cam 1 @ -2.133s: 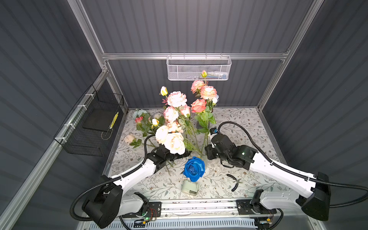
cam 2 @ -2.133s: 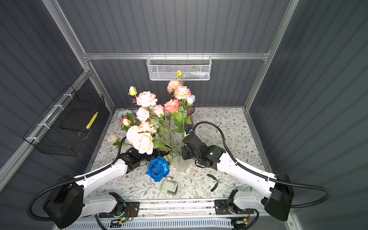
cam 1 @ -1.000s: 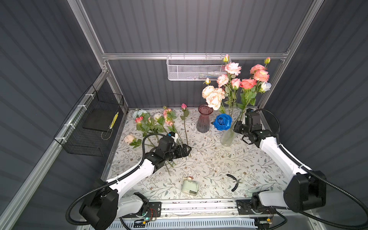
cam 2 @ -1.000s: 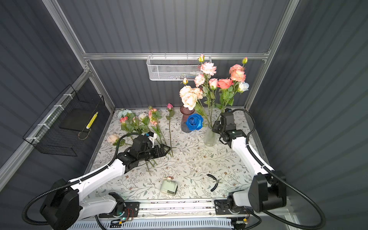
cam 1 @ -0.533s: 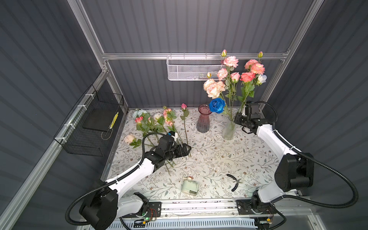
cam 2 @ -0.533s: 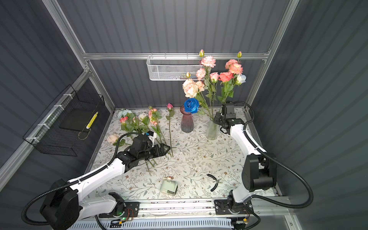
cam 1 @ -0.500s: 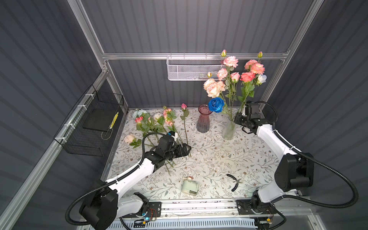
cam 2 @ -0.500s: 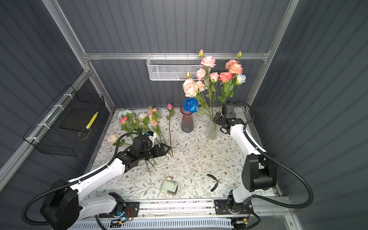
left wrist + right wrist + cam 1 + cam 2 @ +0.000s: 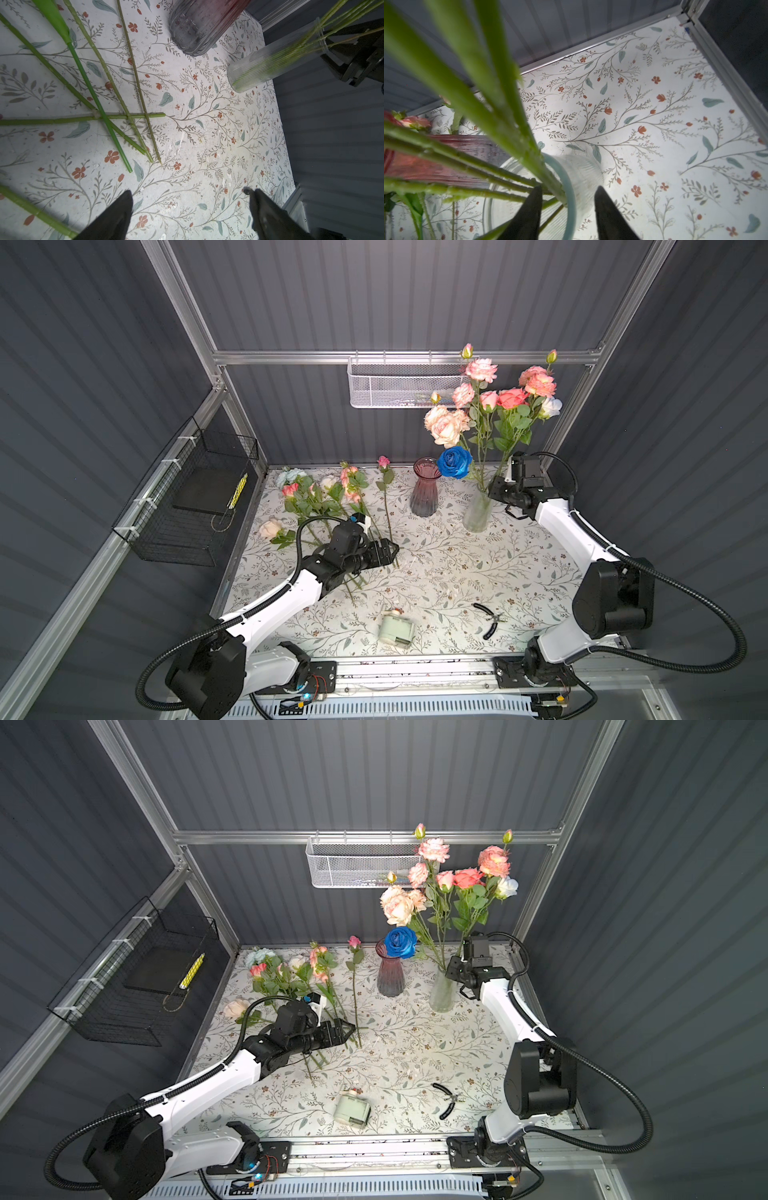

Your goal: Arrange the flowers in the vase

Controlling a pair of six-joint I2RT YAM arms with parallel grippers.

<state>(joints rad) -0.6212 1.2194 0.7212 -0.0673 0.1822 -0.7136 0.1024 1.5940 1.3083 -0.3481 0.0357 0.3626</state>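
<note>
Since a second ago the right gripper (image 9: 568, 188) has set the clear vase (image 9: 476, 512) of flowers (image 9: 444, 429) down at the back right, jaws now parted astride its rim to let go. Meanwhile the left gripper (image 9: 187, 191) hangs wide open over loose stems (image 9: 124, 115), ready for the next.

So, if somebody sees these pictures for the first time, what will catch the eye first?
The tall bouquet of pink, peach and cream flowers standing in the clear vase at the back right, with the deep blue rose low on its left. Next, the loose flowers lying on the table at the back left.
</note>
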